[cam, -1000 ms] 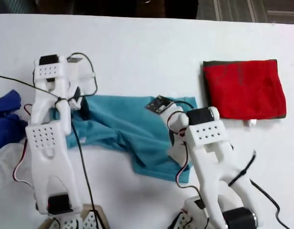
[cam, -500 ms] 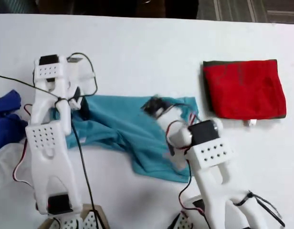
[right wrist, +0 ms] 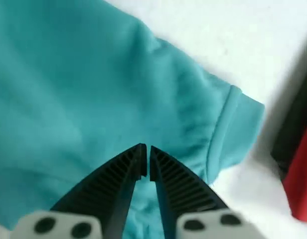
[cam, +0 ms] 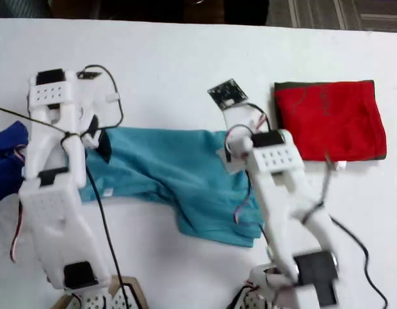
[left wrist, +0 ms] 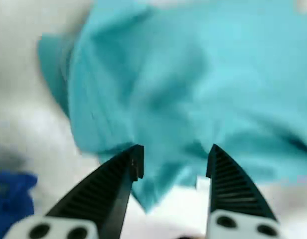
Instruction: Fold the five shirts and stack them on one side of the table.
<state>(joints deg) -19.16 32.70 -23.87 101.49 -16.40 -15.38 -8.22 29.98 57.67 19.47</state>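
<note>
Two grippers bracket the teal shirt (cam: 179,174), its long axis lying across the table (cam: 185,58) between them: left gripper (left wrist: 173,162), jaws spread, over one end; right gripper (right wrist: 146,162), jaws almost shut, over the sleeve (right wrist: 233,124) beside the folded red shirt (cam: 330,122).

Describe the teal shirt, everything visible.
The teal shirt is a soft, knit-looking garment, unfolded and rumpled, spread across the middle of the white table. A hemmed sleeve points toward the folded red shirt without touching it. The edge nearest the arms' bases is bunched into folds. The left gripper stands open over one end. The right gripper is almost shut, close over the cloth near the sleeve; whether it pinches fabric cannot be told.
</note>
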